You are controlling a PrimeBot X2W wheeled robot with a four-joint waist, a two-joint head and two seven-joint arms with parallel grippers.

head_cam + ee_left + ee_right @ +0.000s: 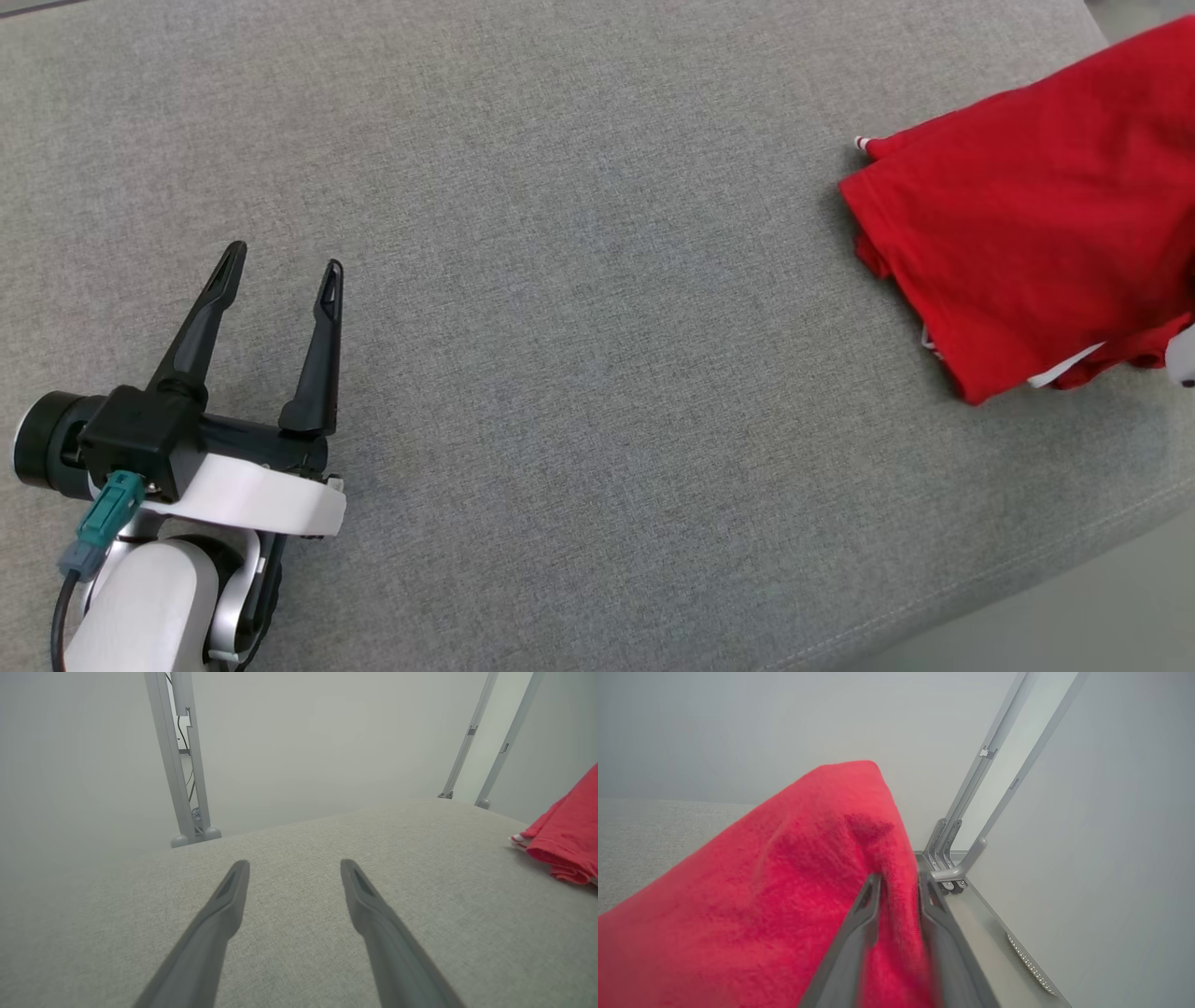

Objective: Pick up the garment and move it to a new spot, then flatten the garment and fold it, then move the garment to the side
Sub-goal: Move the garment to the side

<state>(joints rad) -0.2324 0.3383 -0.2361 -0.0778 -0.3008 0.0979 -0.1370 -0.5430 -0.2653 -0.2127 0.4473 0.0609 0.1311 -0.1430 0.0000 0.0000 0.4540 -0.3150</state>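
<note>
Grey fabric surface [597, 392], pale walls behind. Your L gripper [286, 256] is low left, fingers spread wide, nothing btwn them, well apart from the cloth. Red garment [1036, 233] lies folded at far right edge. R gripper [900, 877]: garment fold btwn fingers, narrow gap, can't tell if pinched or loose.

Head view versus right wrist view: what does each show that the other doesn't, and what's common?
Head view: the open left gripper and the white trim at the folded edge. Right wrist view: the right gripper, a fold between its fingers, and metal frame legs by a wall. Both: the red garment and the grey cushion.
</note>
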